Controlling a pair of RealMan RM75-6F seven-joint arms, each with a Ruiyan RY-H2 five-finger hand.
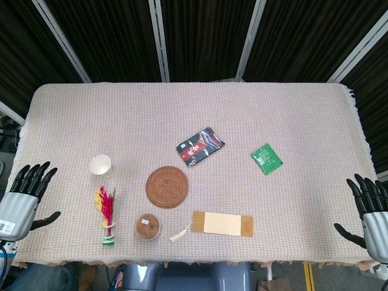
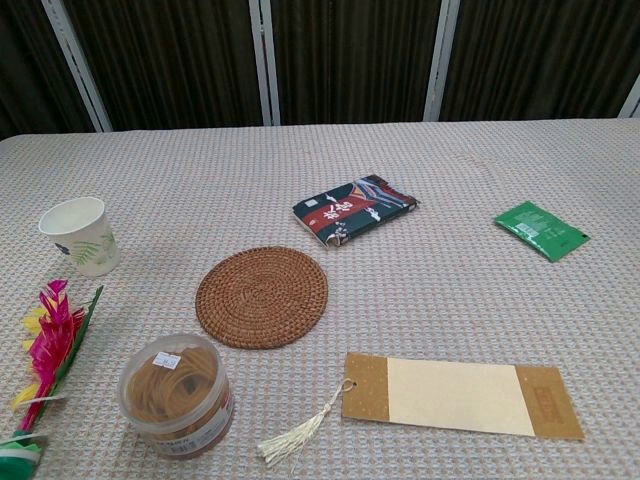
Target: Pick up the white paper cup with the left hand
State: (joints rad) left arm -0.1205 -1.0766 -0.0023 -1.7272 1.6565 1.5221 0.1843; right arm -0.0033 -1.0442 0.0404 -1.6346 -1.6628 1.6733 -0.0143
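Observation:
The white paper cup (image 1: 101, 165) (image 2: 80, 235) stands upright on the left part of the table, its mouth open upward, a green leaf print on its side. My left hand (image 1: 23, 197) hovers at the table's left edge, fingers spread and holding nothing, well left of and nearer than the cup. My right hand (image 1: 368, 209) is at the right edge, fingers also spread and empty. Neither hand shows in the chest view.
A round woven coaster (image 1: 167, 187), a clear tub of rubber bands (image 1: 148, 227), a feather shuttlecock (image 1: 106, 209), a tasselled bookmark (image 1: 221, 224), a dark snack packet (image 1: 200, 146) and a green sachet (image 1: 267, 159) lie on the cloth-covered table (image 1: 194, 103).

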